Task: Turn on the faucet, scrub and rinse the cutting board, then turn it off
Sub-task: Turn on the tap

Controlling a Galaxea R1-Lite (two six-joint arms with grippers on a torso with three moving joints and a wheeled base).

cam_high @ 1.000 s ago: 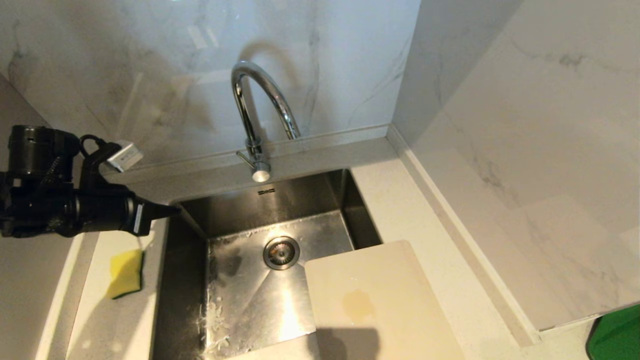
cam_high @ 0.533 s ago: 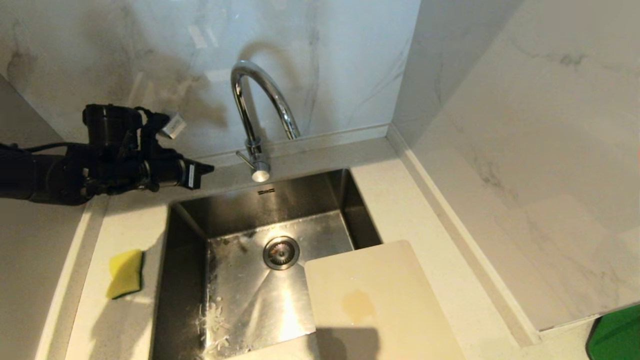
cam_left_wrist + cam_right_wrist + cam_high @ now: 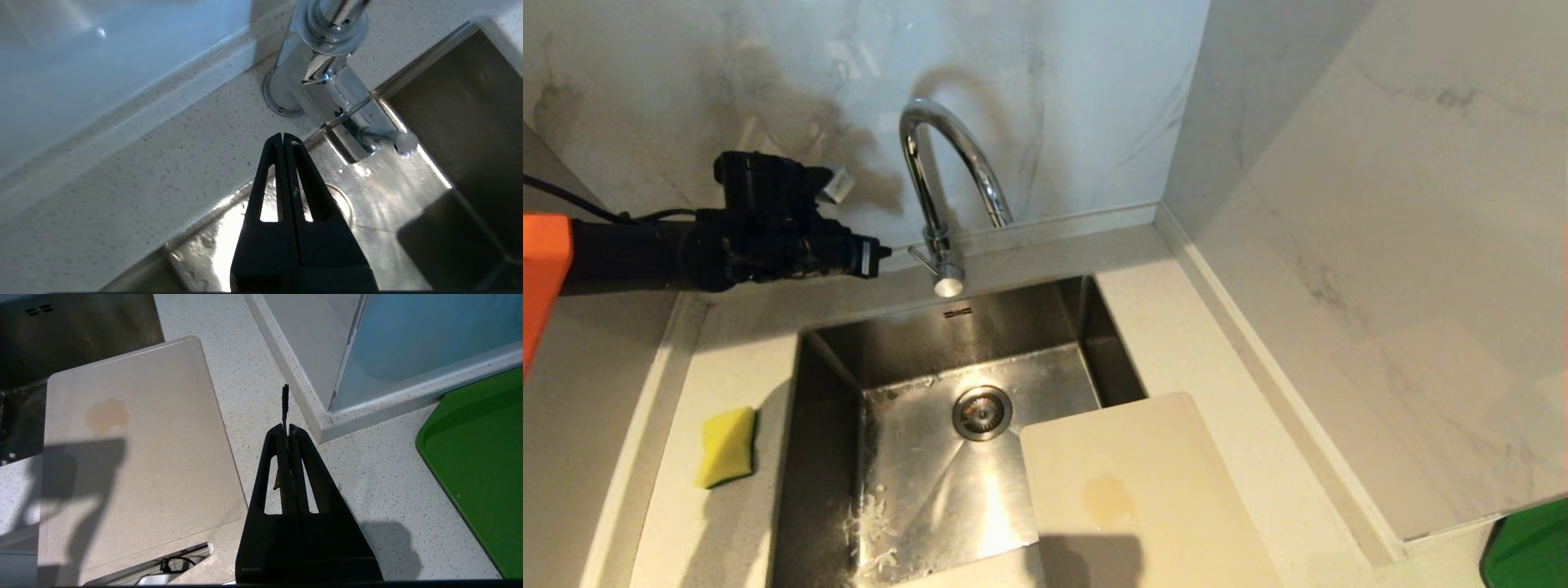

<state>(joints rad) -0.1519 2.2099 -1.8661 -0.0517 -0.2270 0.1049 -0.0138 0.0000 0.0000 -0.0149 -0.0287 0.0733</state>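
Head view: the left gripper [image 3: 882, 251] reaches in from the left, level, with its black fingers pressed together and holding nothing, the tip just beside the small side lever of the faucet [image 3: 939, 175]. Whether it touches the lever cannot be told from here. No water runs from the arched chrome spout, so the task looks to be at its very start: the tap is not yet on, and scrubbing, rinsing and shutting off are all left. The board [image 3: 1135, 490], a flat cream plastic rectangle with rounded corners and a brownish stain near its middle, lies at the near right, partly on the speckled pale table [image 3: 1201, 343] and partly overhanging the steel sink [image 3: 915, 343]. The sink is brushed metal with a round drain and white flecks on its floor. A yellow sponge [image 3: 726, 446] rests on the table left of the sink.

Left wrist view: the closed fingers [image 3: 304, 179] point at the faucet's shiny base, where the thin lever juts out, close but apart from the tip.

Right wrist view: the right gripper [image 3: 287, 430] hangs over the table just right of the board, fingers closed, with a thin dark scrap sticking out between them. A green tray [image 3: 474, 457] lies further right.
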